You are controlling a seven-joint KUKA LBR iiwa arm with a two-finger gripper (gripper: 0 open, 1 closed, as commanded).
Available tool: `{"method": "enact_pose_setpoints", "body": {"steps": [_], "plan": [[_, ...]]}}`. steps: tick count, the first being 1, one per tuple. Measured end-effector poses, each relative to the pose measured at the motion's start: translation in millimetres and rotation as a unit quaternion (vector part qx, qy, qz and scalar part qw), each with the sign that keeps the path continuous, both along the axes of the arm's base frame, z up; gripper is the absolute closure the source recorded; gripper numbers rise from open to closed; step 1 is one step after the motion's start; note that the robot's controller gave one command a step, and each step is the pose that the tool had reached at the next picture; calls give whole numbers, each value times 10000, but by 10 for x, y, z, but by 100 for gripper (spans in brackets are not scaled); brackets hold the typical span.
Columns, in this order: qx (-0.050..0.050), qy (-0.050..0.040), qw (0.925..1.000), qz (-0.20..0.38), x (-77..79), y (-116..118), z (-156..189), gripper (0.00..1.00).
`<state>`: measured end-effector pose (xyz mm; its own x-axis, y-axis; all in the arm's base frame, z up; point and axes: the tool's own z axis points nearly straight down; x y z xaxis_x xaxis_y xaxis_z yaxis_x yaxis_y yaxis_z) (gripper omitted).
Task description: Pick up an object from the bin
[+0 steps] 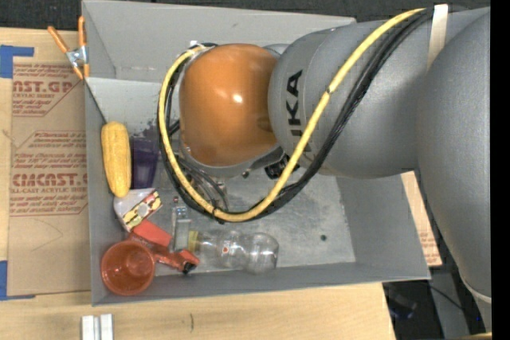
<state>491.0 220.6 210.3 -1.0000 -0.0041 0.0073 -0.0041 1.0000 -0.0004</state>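
Nearest you is the grey arm [374, 107], with its orange cover [227, 103] hanging over the middle of the bin [239, 20]. Yellow and black cables [171, 171] loop round the cover's left and lower sides. The gripper [205, 185] sits in shadow just under the cover's lower edge, and you cannot tell whether it is released or clenched, nor whether anything is in it.

Everything loose in the bin lies left of the cover or below it. A yellow corn cob [115, 158] lies lengthwise to the left, with a dark purple block [145, 160] between it and the cover. Below-left of the cover is a white packet [137, 208] with red and yellow print, then a red plastic piece [163, 243]. Farthest below-left, an orange cup [127, 267] stands mouth up in the bin's corner. A clear bottle [237, 249] lies on its side straight below the cover, close to the gripper and touching the red piece's end. The packet and bottle are the things nearest the gripper.
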Motion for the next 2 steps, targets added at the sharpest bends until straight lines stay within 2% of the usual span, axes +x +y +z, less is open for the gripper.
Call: {"method": "enact_pose_setpoints", "body": {"steps": [1, 2], "plan": [[9, -37, 10000, -13, 18, -11, 45, 0], [14, -64, 9996, 286, 81, 46, -101, 0]]}}
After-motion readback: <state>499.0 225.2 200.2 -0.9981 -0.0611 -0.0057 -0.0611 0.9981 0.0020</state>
